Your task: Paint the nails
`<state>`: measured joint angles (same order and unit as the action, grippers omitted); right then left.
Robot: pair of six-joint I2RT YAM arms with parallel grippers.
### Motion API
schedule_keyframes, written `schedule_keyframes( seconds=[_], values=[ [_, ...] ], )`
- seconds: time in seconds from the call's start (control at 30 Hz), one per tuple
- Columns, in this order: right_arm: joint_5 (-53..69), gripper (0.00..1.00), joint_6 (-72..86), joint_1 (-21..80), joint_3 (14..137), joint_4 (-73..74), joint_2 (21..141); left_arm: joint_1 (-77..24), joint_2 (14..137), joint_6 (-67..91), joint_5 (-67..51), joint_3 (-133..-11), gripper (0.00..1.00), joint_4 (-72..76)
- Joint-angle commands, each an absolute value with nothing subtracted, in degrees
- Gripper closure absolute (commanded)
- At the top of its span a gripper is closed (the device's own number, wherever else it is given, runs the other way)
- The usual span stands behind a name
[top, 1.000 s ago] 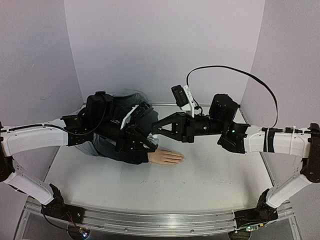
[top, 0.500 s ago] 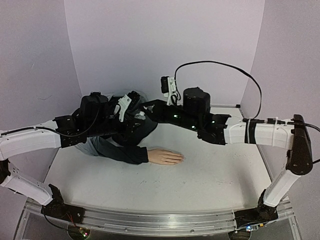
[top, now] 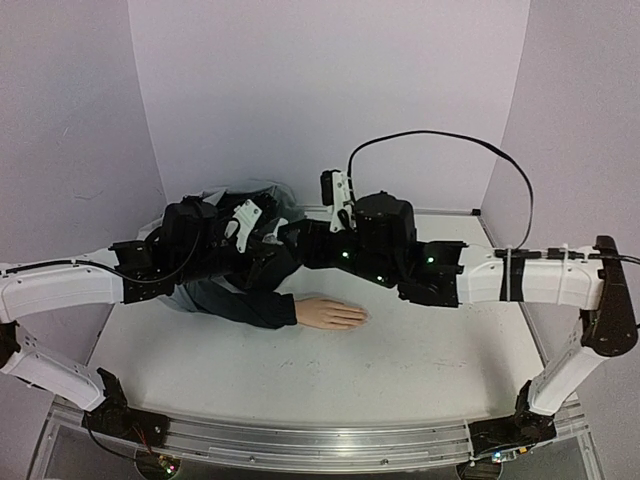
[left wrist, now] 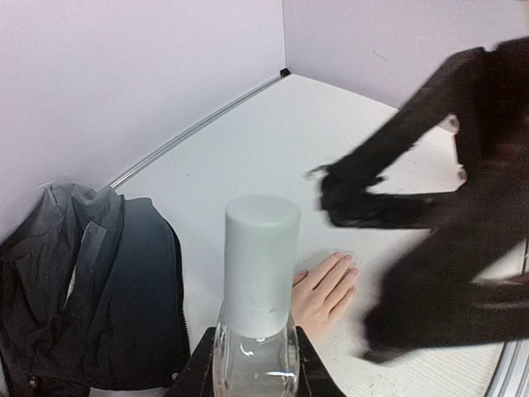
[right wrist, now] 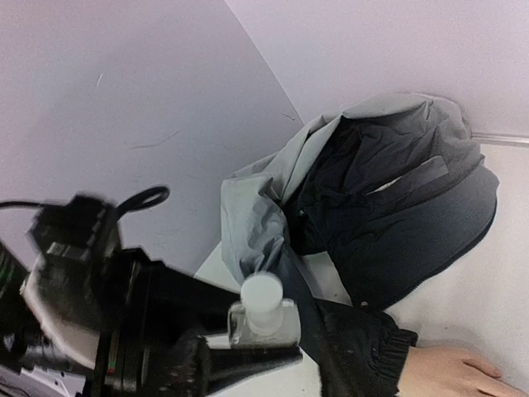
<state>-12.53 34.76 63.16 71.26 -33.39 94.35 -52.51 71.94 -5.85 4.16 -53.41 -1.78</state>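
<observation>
My left gripper (left wrist: 256,368) is shut on a small clear bottle (left wrist: 258,356) with a white cap (left wrist: 261,265), held upright above the sleeve; it also shows in the top view (top: 268,252). The pale mannequin hand (top: 330,314) lies flat on the table, fingers pointing right, its nails (top: 362,318) tiny and bare-looking. The hand also shows in the left wrist view (left wrist: 324,289). My right gripper (top: 299,243) is open, blurred, close beside the bottle cap but not around it (left wrist: 351,277). The right wrist view shows the bottle (right wrist: 263,314) in the left fingers.
The dark navy-and-grey jacket (top: 235,290) is bunched at the back left against the wall, its sleeve cuff (right wrist: 364,347) at the wrist. The two arms crowd together over the jacket. The purple walls stand close behind. White table (top: 420,350) stretches right and forward.
My right gripper swung back and left from above the hand to the bottle cap. My left gripper lifted the bottle back, away from the hand. The mannequin hand stayed still.
</observation>
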Motion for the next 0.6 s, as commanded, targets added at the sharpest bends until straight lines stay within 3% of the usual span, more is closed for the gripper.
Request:
schedule_keyframes(
  seconds=[0.0,0.17,0.33,0.57],
  values=[
    [-11.05,0.43,29.93,63.42,67.52,-33.42,84.22,-51.56,69.45,-2.58,5.0,-53.3,1.0,3.88],
    [-10.16,0.19,27.61,61.59,60.7,-32.89,76.36,-51.55,69.79,-0.98,4.36,-54.28,1.0,1.91],
    [9.31,0.03,28.19,52.72,55.53,-33.4,71.61,-49.41,69.88,2.52,-9.6,-56.13,1.0,1.06],
    [26.8,0.02,27.4,48.77,51.75,-39.66,70.15,-45.18,72.88,6.08,-44.82,-61.27,1.0,1.06]
  ],
)
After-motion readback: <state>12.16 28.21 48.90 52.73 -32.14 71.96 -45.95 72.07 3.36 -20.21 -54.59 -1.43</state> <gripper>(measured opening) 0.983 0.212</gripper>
